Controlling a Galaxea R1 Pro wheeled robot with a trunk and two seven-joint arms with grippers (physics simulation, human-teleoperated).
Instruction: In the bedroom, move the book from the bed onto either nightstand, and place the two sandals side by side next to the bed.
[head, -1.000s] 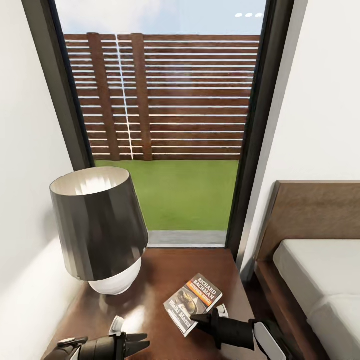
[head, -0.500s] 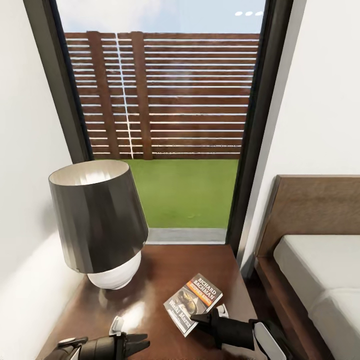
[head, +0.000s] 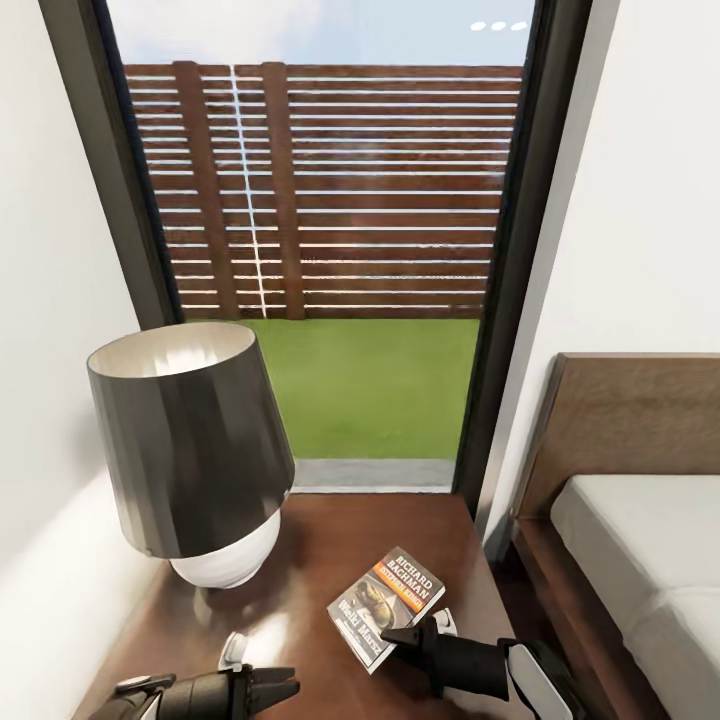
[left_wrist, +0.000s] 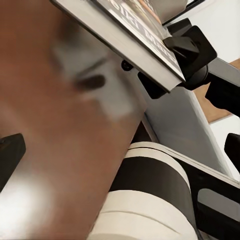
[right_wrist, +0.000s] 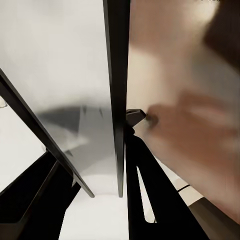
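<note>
The book (head: 385, 607), dark with an orange band, hangs tilted just over the dark-brown nightstand (head: 320, 545), casting a shadow on the top. My right gripper (head: 400, 636) is shut on the book's near corner. In the left wrist view the book (left_wrist: 131, 31) is lifted off the wood, with the right gripper (left_wrist: 172, 62) clamped on its edge. In the right wrist view the book (right_wrist: 118, 75) runs edge-on between the fingers. My left gripper (head: 288, 688) is open and holds nothing, low over the nightstand's near left part. The sandals are out of view.
A lamp (head: 190, 450) with a dark shade and white base stands on the nightstand's left half. The bed (head: 640, 540) with its brown headboard lies to the right. A tall window (head: 330, 250) is behind, and a white wall is close on the left.
The head camera has shifted slightly, so the lamp and window sit a little differently in the picture. The book and both grippers keep their places.
</note>
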